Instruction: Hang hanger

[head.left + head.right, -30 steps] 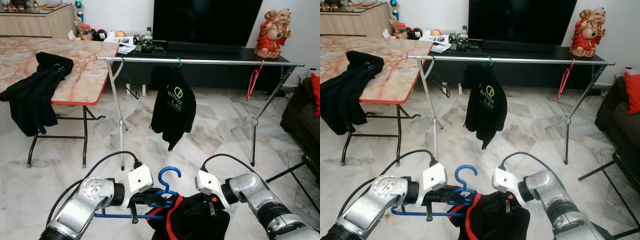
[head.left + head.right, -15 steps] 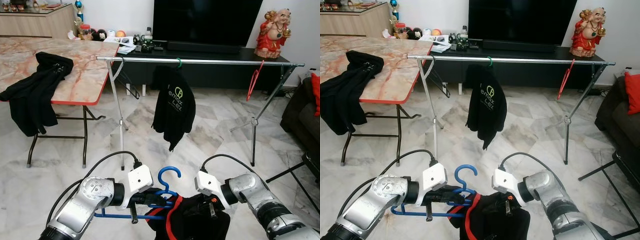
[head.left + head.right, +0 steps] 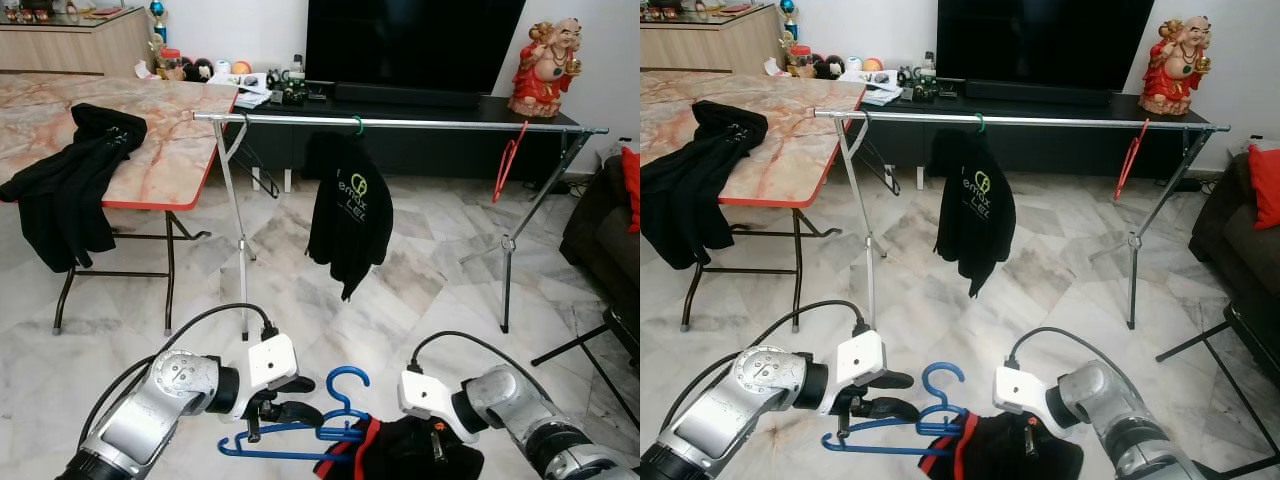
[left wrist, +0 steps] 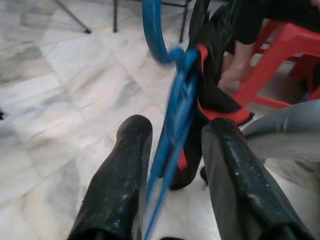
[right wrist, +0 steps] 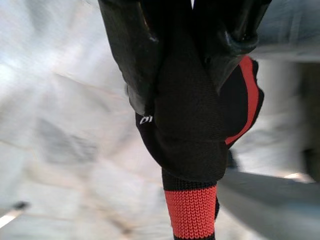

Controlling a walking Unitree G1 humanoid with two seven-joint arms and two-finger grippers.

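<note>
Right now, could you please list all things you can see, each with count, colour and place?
Blue hanger: one, blue, between the left tool's fingers, low in front.
Black garment with red trim: one, on the blue hanger, pinched by the right tool.
Clothes rail: one, silver, across the room.
Black hoodie: one, hanging on the rail by a green hook.
Red hanger: one, on the rail's right end.
Table: one, marbled top, left.
Black jacket: one, draped over the table edge.
Television: one, black, behind the rail.
Figurine: one, red and gold, right of the television.
Left tool: fingers apart around the hanger.
Right tool: shut on the garment.
</note>
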